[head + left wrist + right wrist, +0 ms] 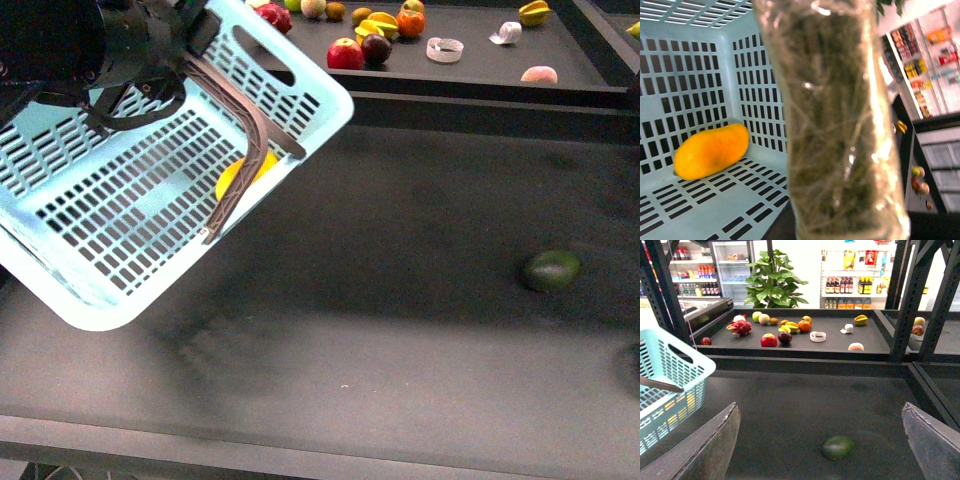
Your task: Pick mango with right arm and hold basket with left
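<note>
The light blue basket (130,210) hangs tilted above the left of the dark table. My left gripper (150,40) is shut on its upper rim, beside a grey-brown handle (250,140). The yellow mango (243,177) lies inside the basket, showing through the slotted wall. In the left wrist view the mango (710,150) rests in a corner of the basket (690,75), behind one clear finger (835,125). My right gripper (820,415) is open and empty, low over the table. A dark green fruit (838,447) lies between its fingers, and the basket (670,390) is off to one side.
The dark green fruit (552,270) lies on the right of the table. A raised back shelf (480,70) holds mixed fruit (375,40) and a white tape roll (445,49). Black frame posts (910,300) stand at the right.
</note>
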You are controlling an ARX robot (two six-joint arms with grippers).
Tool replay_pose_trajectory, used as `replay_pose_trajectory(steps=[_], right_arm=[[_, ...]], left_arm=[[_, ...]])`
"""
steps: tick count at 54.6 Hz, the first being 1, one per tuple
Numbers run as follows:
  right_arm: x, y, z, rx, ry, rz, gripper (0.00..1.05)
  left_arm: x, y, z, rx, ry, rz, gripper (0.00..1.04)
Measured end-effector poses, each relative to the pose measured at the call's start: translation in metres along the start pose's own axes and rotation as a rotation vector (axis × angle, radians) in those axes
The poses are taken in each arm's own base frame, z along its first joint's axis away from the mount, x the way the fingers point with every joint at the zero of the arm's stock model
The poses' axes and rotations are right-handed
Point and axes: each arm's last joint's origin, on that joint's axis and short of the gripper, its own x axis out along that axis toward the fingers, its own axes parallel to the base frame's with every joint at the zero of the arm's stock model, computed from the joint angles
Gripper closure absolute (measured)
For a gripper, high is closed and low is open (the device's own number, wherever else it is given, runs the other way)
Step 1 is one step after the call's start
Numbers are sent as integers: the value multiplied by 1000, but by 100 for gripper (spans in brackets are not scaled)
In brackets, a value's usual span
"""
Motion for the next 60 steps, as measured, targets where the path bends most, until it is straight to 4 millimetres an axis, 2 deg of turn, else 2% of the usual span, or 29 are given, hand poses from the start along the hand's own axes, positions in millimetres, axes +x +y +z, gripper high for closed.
replay_pose_trajectory(steps=[16, 20, 32, 38, 46, 56, 60], right_arm=[[0, 0, 0, 0, 0, 0, 8], [0, 0, 0, 0, 0, 0, 8], [0, 0, 0, 0, 0, 0, 8], [0, 0, 0, 0, 0, 0, 8], [0, 0, 0, 0, 0, 0, 8], [0, 0, 0, 0, 0, 0, 8], [0, 0, 0, 0, 0, 0, 8]], left_arm=[[47, 30, 16, -251, -58, 142, 100], [57, 31, 15, -309, -62, 151, 100], [73, 27, 6, -376, -49, 147, 100], [74, 23, 5, -379, -48, 144, 73], [70, 27, 8, -382, -55, 151, 37], [51, 35, 27, -367, -83, 161, 7], [40, 36, 38, -357, -100, 161, 9]])
